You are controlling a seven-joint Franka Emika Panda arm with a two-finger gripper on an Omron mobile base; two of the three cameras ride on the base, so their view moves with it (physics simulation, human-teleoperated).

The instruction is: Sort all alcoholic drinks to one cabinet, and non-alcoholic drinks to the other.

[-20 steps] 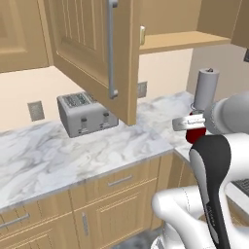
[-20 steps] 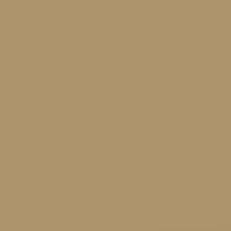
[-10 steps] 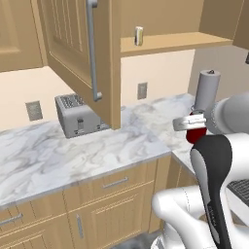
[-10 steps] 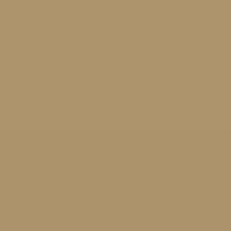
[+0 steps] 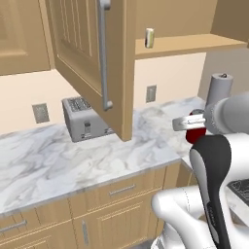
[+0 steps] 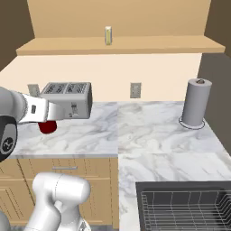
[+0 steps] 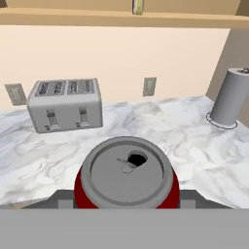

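Observation:
A short red can with a silver top [image 7: 125,175] sits between my gripper's fingers [image 7: 62,200], and the gripper [image 7: 124,197] is shut on it, held above the marble counter. The same red can [image 5: 195,134] [image 6: 48,127] hangs under my hand [image 5: 190,124] [image 6: 48,118] in the base views. A light-wood wall cabinet [image 5: 189,44] [image 6: 122,45] stands open, its panelled door [image 5: 80,53] with a grey bar handle [image 5: 103,53] swung out to the left. On its shelf stands a small pale upright container [image 5: 150,38] [image 6: 108,35] [image 7: 138,6], too small to identify.
A silver toaster [image 5: 82,119] [image 6: 67,100] [image 7: 65,104] sits at the back of the marble counter [image 5: 58,160]. A grey paper towel roll [image 5: 220,90] [image 6: 195,103] [image 7: 231,97] stands to the right. A wire dish rack [image 6: 185,207] lies at the near right.
Both base views have shifted as the camera moved: the open door now sits further right in the left view, and the right view no longer faces plain tan. The can stays gripped.

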